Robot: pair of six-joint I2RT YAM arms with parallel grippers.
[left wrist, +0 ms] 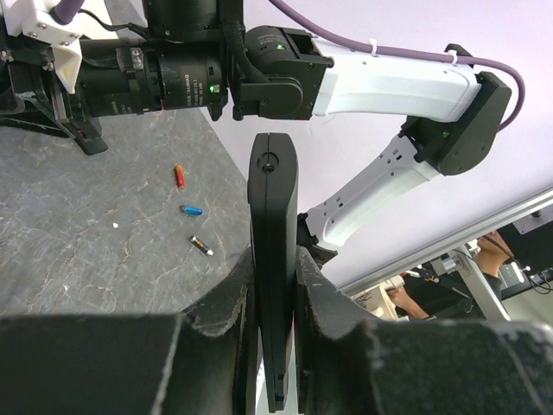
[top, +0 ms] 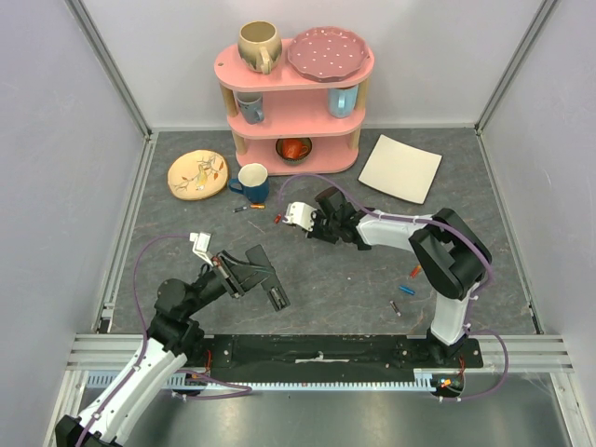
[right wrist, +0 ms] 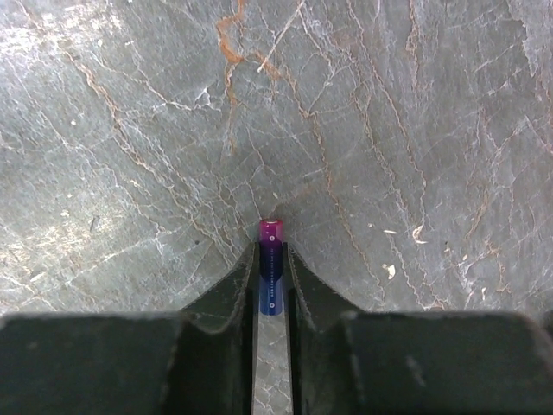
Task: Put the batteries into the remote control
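Grey marbled tabletop (top: 354, 279) below; left gripper (left wrist: 274, 285) clamps the remote control (left wrist: 272, 199) edge-on, right gripper (right wrist: 272, 277) pinches one battery (right wrist: 271, 238) with its pink tip sticking out, so hold that pinch firm and square it to the remote before seating.

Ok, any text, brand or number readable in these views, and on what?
No text can be read.
battery in the right claw: tiny marks on its wrap, too blurred to read.
remote control: plain black, no lettering shows.
loose batteries: too small to tell.
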